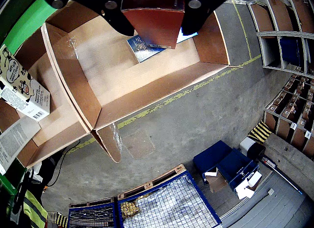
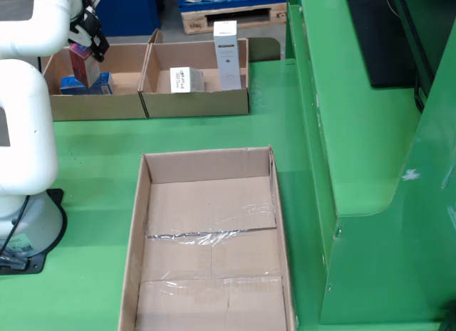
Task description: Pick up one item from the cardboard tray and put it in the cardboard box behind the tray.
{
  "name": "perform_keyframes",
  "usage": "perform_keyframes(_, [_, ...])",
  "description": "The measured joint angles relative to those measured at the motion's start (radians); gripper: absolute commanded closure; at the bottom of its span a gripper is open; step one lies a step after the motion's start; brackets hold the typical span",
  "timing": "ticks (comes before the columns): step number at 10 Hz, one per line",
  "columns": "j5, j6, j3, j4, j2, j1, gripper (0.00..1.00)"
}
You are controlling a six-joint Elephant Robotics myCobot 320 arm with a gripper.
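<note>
In the view that rides on the gripper, my gripper (image 1: 154, 5) is shut on a dark red box (image 1: 156, 19), with black fingers on both its sides. It hangs over an open cardboard box (image 1: 147, 90) with a blue packet (image 1: 142, 47) on its floor. From the side view, the gripper (image 2: 90, 40) holds the red box (image 2: 84, 65) just inside the left of two cardboard boxes (image 2: 92, 107) at the back, above the blue packet (image 2: 74, 84). The long cardboard tray (image 2: 142, 224) lies in front, showing its taped floor.
The right back box (image 2: 196, 103) holds a small white carton (image 2: 187, 80) and a tall white carton (image 2: 226, 55); the cow-print carton (image 1: 22, 83) shows beside me. The arm's white base (image 2: 21, 203) stands left of the tray. A raised green wall (image 2: 335, 132) runs along the right.
</note>
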Motion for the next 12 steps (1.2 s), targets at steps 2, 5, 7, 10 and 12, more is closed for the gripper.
perform_keyframes(2, [-0.006, 0.000, -0.012, -0.015, -0.002, 0.000, 0.30])
perform_keyframes(5, [-0.008, 0.000, -0.014, -0.015, -0.002, 0.000, 0.00])
perform_keyframes(7, [-0.008, -0.002, -0.014, -0.015, -0.002, 0.000, 0.00])
perform_keyframes(10, [-0.008, -0.002, -0.014, -0.015, -0.002, 0.000, 0.00])
perform_keyframes(12, [-0.008, -0.002, -0.014, -0.015, -0.002, 0.000, 0.00])
